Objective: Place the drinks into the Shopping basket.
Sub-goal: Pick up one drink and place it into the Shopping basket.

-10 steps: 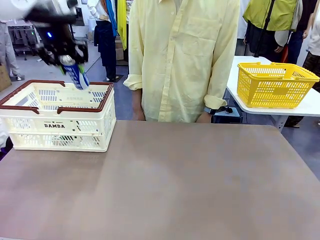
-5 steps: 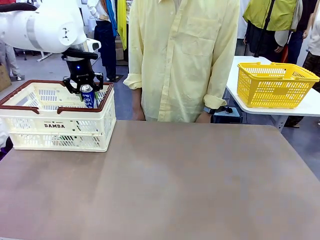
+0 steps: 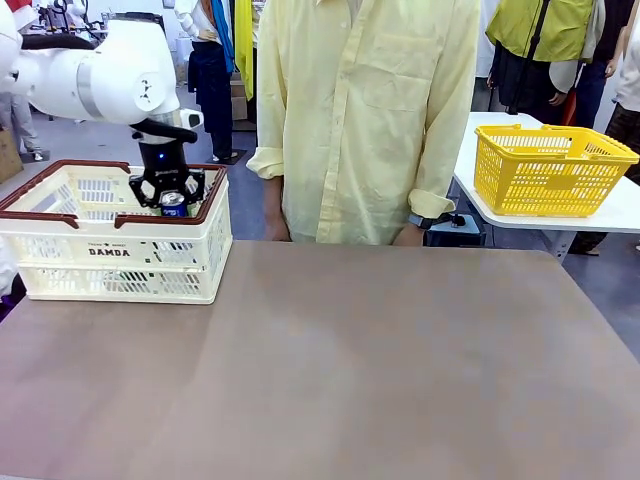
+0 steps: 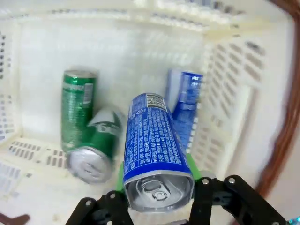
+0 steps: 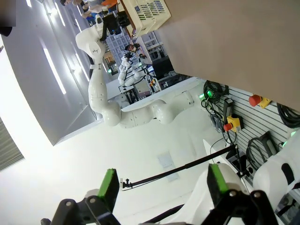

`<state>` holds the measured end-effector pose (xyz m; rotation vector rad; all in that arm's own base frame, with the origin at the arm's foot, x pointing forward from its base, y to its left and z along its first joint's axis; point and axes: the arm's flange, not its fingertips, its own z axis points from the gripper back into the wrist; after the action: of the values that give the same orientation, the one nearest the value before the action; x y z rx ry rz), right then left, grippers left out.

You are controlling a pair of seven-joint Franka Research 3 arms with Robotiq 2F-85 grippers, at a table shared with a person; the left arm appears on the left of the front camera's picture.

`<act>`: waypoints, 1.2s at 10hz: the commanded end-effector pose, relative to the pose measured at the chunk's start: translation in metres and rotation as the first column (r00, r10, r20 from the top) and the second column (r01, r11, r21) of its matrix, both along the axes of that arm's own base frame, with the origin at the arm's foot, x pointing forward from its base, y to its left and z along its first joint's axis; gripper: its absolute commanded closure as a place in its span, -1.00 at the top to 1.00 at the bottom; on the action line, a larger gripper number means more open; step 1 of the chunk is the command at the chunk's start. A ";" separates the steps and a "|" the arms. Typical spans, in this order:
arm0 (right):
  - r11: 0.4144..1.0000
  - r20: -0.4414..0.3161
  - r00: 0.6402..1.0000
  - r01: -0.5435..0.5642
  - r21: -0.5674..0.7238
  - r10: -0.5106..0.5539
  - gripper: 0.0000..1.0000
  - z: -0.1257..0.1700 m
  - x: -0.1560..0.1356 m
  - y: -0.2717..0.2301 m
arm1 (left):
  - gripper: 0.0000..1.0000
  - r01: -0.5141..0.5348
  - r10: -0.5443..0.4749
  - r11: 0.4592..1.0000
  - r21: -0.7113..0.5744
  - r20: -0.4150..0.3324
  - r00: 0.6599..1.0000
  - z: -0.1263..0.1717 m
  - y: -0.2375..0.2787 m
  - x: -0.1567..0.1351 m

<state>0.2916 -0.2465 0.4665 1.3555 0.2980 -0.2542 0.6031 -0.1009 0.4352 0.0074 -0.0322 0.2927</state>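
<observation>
In the front view my left gripper [image 3: 172,203] reaches down inside the cream Shopping basket [image 3: 110,250] at the table's far left. It is shut on a blue-and-white drink can [image 3: 173,199]. In the left wrist view that can [image 4: 151,140] sits between the green pads [image 4: 120,172], silver top toward the camera, above the basket floor. Two green cans [image 4: 77,110] [image 4: 101,140] lie on the floor below it. Another blue can [image 4: 185,105] lies against the slotted wall [image 4: 225,93]. My right gripper [image 5: 164,183] is open with nothing between its fingers, away from the basket.
A person in a pale yellow shirt [image 3: 365,120] stands at the far edge of the brown table [image 3: 350,370]. A yellow mesh basket [image 3: 550,168] sits on a white side table at the right.
My left gripper has come down from above the basket's rim into the basket, carrying the blue can with it. The can has turned from tilted to more upright.
</observation>
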 end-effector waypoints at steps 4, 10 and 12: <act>1.000 0.001 1.000 -0.004 -0.008 0.004 1.00 0.003 -0.001 -0.001 | -1.00 -0.049 0.049 0.999 0.005 -0.042 0.998 -0.014 0.024 -0.003; 1.000 0.001 1.000 -0.004 -0.008 0.004 1.00 0.003 -0.001 -0.001 | 1.00 -0.028 0.027 0.999 -0.028 -0.029 0.999 -0.014 0.024 -0.009; 1.000 0.001 1.000 -0.004 -0.008 0.004 1.00 0.003 -0.001 -0.001 | 1.00 -0.003 0.004 0.999 -0.049 0.014 1.000 0.006 0.023 -0.022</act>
<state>0.2916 -0.2465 0.4665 1.3555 0.2981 -0.2542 0.5979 -0.0810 0.4340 -0.0130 -0.0120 0.3198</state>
